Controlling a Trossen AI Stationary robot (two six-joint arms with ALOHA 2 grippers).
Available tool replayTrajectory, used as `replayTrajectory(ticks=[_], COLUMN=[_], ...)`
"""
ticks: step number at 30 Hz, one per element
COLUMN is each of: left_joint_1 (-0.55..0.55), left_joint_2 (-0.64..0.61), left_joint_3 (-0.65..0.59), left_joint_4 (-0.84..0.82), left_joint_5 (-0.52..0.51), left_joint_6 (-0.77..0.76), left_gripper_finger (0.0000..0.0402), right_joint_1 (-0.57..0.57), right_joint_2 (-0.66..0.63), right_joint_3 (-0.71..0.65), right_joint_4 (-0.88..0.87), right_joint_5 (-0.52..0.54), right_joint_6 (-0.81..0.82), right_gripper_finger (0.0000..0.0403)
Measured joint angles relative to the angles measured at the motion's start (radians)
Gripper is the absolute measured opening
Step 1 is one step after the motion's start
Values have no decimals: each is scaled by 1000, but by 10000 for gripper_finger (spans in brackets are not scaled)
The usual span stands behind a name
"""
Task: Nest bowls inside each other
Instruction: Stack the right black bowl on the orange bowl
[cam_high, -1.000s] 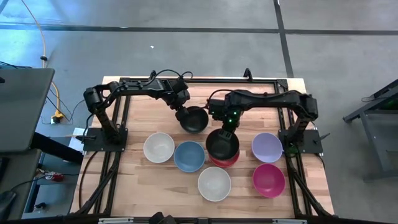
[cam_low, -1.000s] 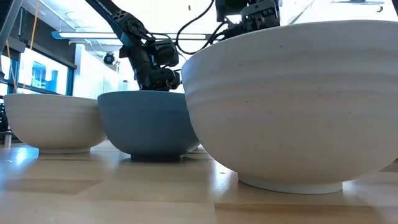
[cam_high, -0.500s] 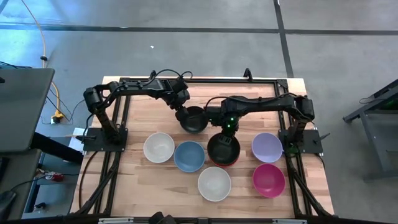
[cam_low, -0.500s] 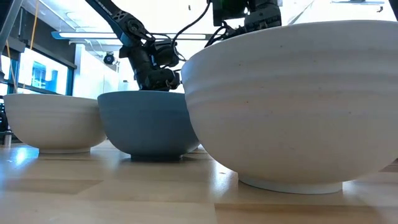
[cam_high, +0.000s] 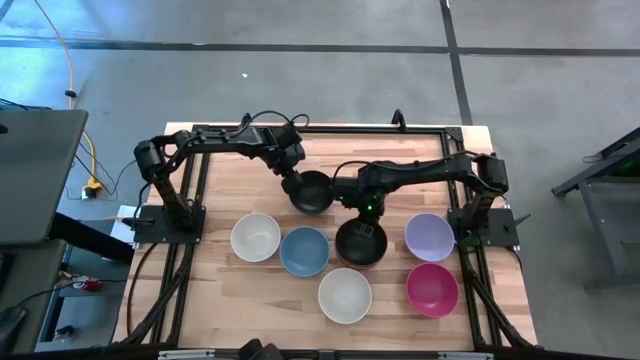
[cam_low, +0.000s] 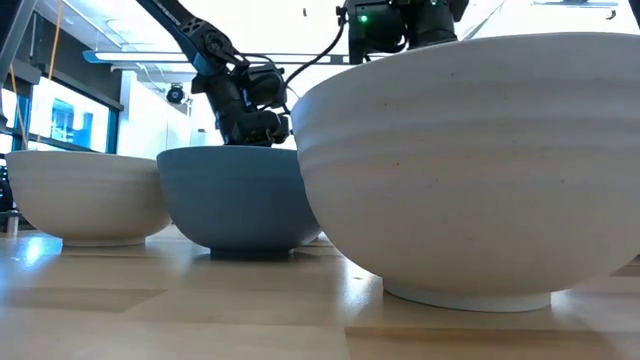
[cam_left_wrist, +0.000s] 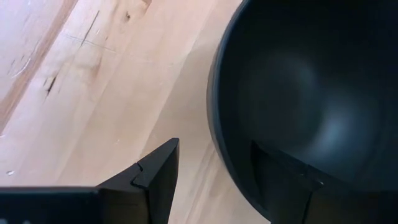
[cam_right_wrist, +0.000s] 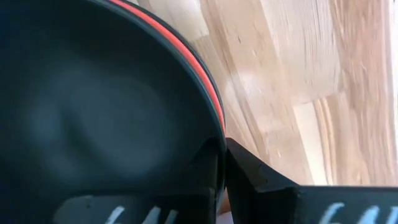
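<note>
Black bowl (cam_right_wrist: 93, 124) rim between pinched right fingers (cam_right_wrist: 249, 180).

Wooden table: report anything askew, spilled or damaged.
Nothing stands out. On the wooden table, the loose round bowls sit upright. The right gripper pinches the rim of a black bowl nested in a pink-red bowl; the left gripper straddles another black bowl's rim.

Around my wooden table (cam_high: 250, 300): grey concrete floor (cam_high: 300, 90) w/ dark seam lines. Yellow cable (cam_high: 60, 60) runs across it on my left, dark desk (cam_high: 35, 175) beside. Low cam: bright ceiling lights (cam_low: 130, 62), big window (cam_low: 50, 115) behind.
</note>
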Motion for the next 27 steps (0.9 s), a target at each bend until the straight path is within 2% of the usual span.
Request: replayTrajectory(ticks=[8, 19, 22, 27], left_joint_1=[11, 11, 11, 11], left_joint_2=[0, 0, 0, 0], left_joint_3=[0, 0, 0, 0], left_joint_4=[1, 1, 1, 1], left_joint_5=[0, 0, 0, 0], left_joint_6=[-3, -3, -3, -2], left_gripper_finger=[188, 188, 188, 188], right_joint_1=[0, 0, -1, -1], right_joint_2=[-1, -1, 0, 2], right_joint_3=[0, 0, -1, -3], right_joint_4=[46, 66, 71, 73], right_joint_5=[63, 91, 90, 106], right_joint_6=[-25, -26, -25, -18], right_gripper_finger=[0, 3, 24, 84])
